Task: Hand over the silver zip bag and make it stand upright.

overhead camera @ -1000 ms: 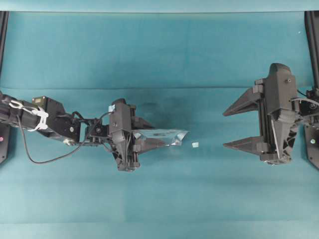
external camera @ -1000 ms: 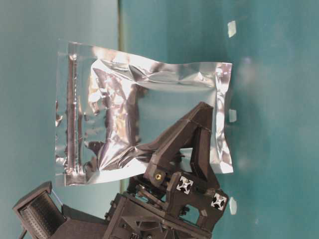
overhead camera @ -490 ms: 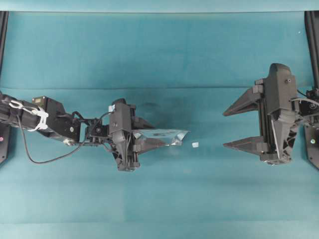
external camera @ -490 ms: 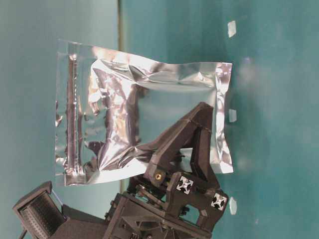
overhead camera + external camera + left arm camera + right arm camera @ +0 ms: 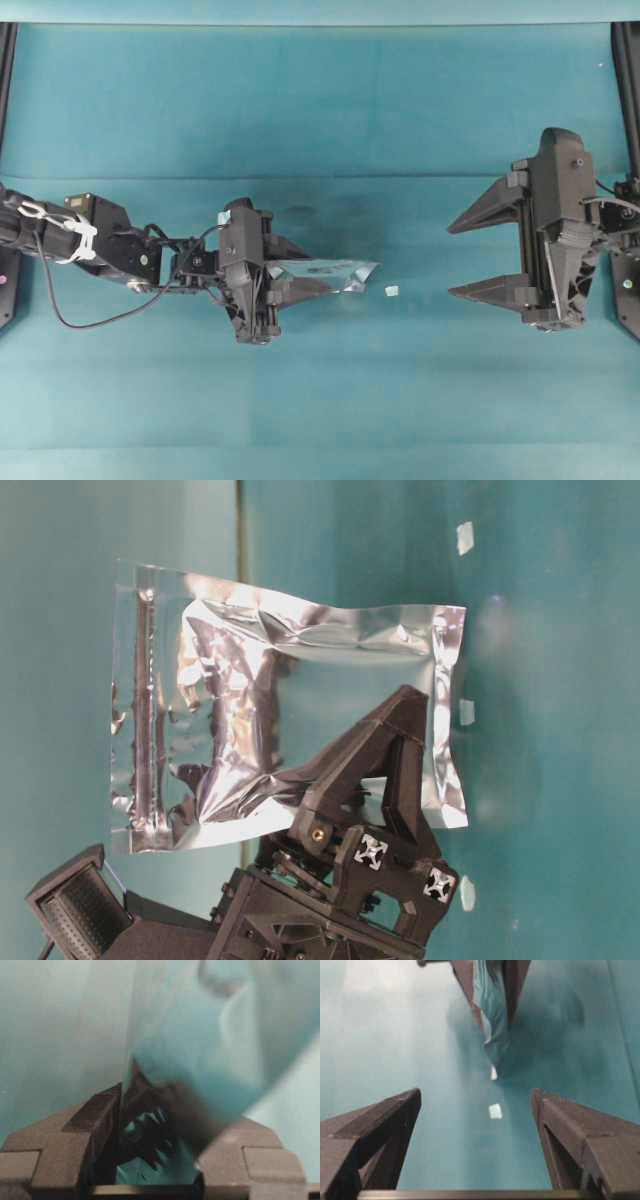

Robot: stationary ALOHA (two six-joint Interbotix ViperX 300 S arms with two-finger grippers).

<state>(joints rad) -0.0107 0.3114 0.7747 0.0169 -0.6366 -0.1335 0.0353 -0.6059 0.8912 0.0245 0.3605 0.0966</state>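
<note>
In the overhead view, the left gripper (image 5: 290,270) sat left of centre, clamped on the silver zip bag (image 5: 330,275), which was seen nearly edge-on as a thin shiny wedge. Its long axis ran towards the right of the frame. To the right of the bag tip lay a small pale speck (image 5: 391,290) on the teal table cloth (image 5: 320,120). At the far right, the right gripper (image 5: 480,255) stood with its black jaws spread wide and held nothing, well apart from the bag.

The table-level view gave what the overhead view hid: the broad face of the bag (image 5: 280,710). It was a crinkled foil pouch, roughly rectangular, with a smoother reflective centre panel and the zip-seal strip along its left short edge. The black triangular fingers (image 5: 370,770) pinched it at the lower edge, right of the middle.

The left wrist view showed the foil (image 5: 200,1050) only as a blurred, teal-reflecting sheet between the ridged pads (image 5: 95,1115). In the right wrist view, the bag (image 5: 492,1010) hung narrow at the upper centre, beyond the textured open fingers (image 5: 385,1120).
</note>
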